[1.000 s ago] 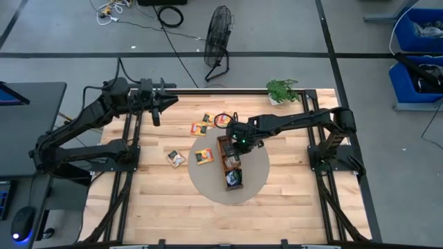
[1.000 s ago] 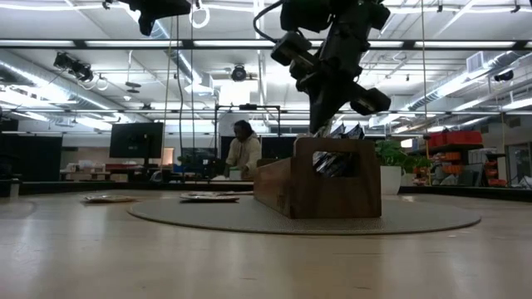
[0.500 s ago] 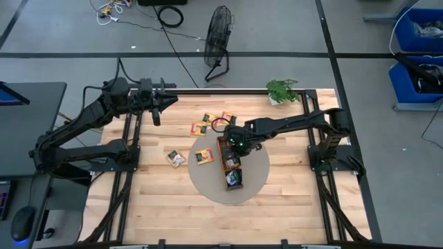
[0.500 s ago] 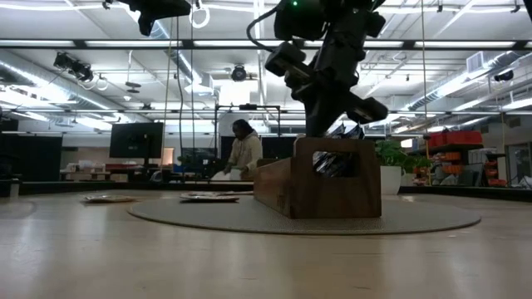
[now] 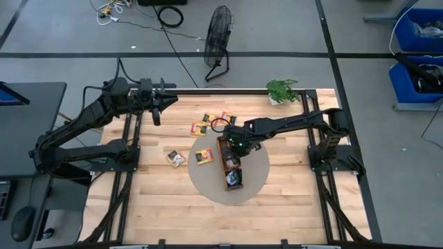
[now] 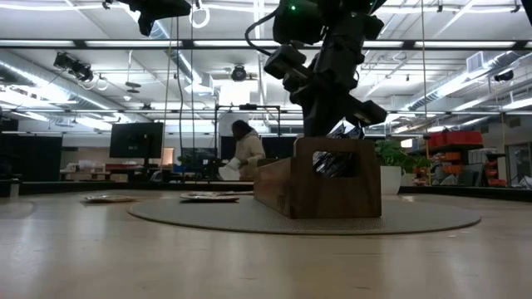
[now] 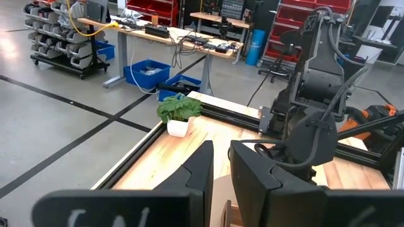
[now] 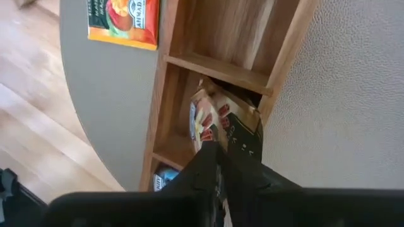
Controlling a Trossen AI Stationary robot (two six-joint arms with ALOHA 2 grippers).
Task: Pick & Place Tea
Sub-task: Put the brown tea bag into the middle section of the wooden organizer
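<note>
A long wooden tray [image 5: 231,166] [image 6: 320,187] lies on a round grey mat [image 5: 208,181]. My right gripper [image 5: 234,143] [image 8: 218,151] hangs over the tray's middle compartment, starting to open around a pale beige tea sachet [image 8: 210,116] with red print. An orange sachet [image 8: 123,22] lies flat on the mat beside the tray. Several more sachets [image 5: 199,127] lie flat on the wood toward the far-left of the mat, and one [image 5: 175,158] lies to the mat's left. A dark blue sachet [image 8: 165,176] sits in the nearest compartment. My left gripper [image 5: 156,114] [image 7: 221,167] waits high over the table's far-left, shut. My right gripper is letting go of the beige sachet, its two fingers opening at the upper edge [image 8: 214,135], coming from above and pointing down. The sachet hangs below the fingers, tilted, with its lower part down inside the tray's middle compartment; whether it touches the tray floor I cannot tell.
A potted plant [image 5: 282,90] stands at the table's far edge, right of the tray. The tray's dividers [image 8: 214,72] and side walls [image 8: 161,107] stand close around the sachet. A person moves in the room far behind the table [image 6: 247,149].
My right gripper has shifted slightly toward the table's left and sunk a little over the tray, now starting to open around the sachet. The person in the background has moved.
</note>
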